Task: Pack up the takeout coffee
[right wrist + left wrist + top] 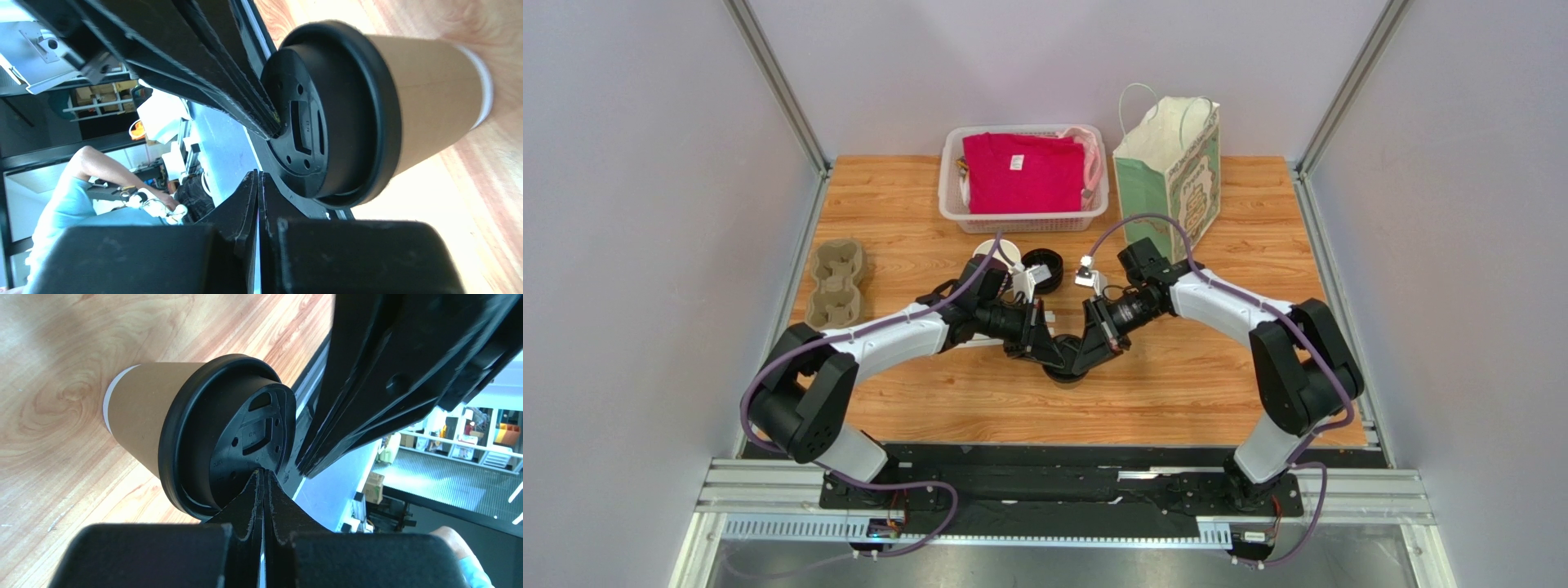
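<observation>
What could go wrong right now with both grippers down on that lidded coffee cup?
1. The left gripper and right gripper are both shut, tips at the black lid near its edge. An off-centre push could tip the cup over on the table.
2. The grippers crowd close together over the cup, so a small move might knock one into the other and jolt the cup.
</observation>
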You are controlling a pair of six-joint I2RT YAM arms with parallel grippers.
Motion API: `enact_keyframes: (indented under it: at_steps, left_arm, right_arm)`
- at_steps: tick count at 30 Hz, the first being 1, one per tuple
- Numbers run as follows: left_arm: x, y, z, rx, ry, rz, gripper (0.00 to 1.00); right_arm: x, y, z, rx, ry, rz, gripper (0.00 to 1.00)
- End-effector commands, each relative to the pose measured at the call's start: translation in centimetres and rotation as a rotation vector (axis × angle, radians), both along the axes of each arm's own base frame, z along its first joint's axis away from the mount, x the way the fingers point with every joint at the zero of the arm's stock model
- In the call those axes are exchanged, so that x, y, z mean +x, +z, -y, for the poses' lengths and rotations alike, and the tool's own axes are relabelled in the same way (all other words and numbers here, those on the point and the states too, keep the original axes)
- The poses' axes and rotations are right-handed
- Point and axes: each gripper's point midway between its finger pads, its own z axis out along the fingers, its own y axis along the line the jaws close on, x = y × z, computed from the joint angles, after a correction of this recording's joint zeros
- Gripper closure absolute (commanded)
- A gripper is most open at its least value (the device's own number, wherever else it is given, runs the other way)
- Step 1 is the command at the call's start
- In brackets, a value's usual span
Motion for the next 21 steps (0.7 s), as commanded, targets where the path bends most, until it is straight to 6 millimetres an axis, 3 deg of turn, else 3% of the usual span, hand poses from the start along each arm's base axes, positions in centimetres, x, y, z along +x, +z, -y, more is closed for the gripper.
enact_keyframes:
  at_steps: [1, 6, 9, 15, 21]
  left_arm:
    - [1.0, 0.7, 0.2, 0.003, 0.004, 0.064, 1.00]
    - [0.9, 0.5, 0.2, 0.005, 0.005, 0.051, 1.00]
    - [0.9, 0.3, 0.1, 0.014, 0.011, 0.043, 1.00]
    - [0.9, 1.1, 0.6, -0.020, -0.004, 0.054, 1.00]
    - [0.9, 5.5, 1.6, -0.172, -0.023, 0.114, 1.00]
  right_arm:
    - [0.0, -0.8, -0.5, -0.001, 0.009, -0.030, 0.96]
    - [0.4, -2.9, -0.2, -0.041, -0.009, -0.079, 0.97]
    - [0.8, -2.5, -0.1, -0.016, -0.016, -0.100, 0.98]
    - [-0.1, 0.9, -0.1, 0.081, 0.026, -0.053, 0.98]
    - [-0.5, 4.6, -0.1, 0.151, 0.049, 0.022, 0.97]
